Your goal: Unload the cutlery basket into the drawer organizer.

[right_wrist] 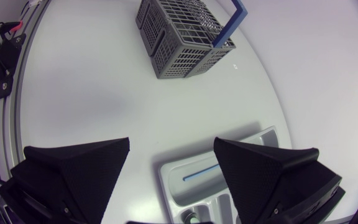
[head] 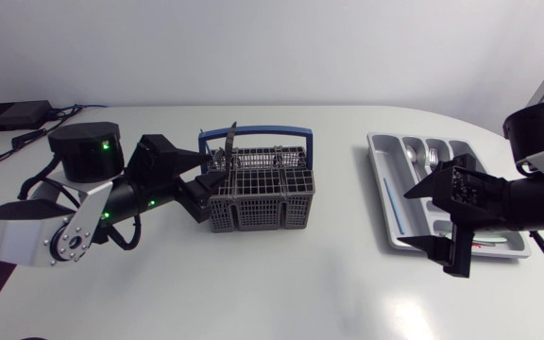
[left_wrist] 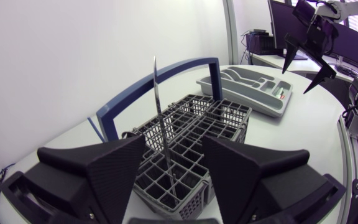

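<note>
Between the left tool's (left_wrist: 173, 160) fingers (left_wrist: 104, 171), a knife (left_wrist: 160, 112) upright in the basket (left_wrist: 242, 130)

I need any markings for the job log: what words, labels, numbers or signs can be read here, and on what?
No text can be read.
Cutlery basket: no print shows.
Drawer organizer: a red-and-green patch inside, too small to read.
Table: a tiny mark near the basket, too small to read.
</note>
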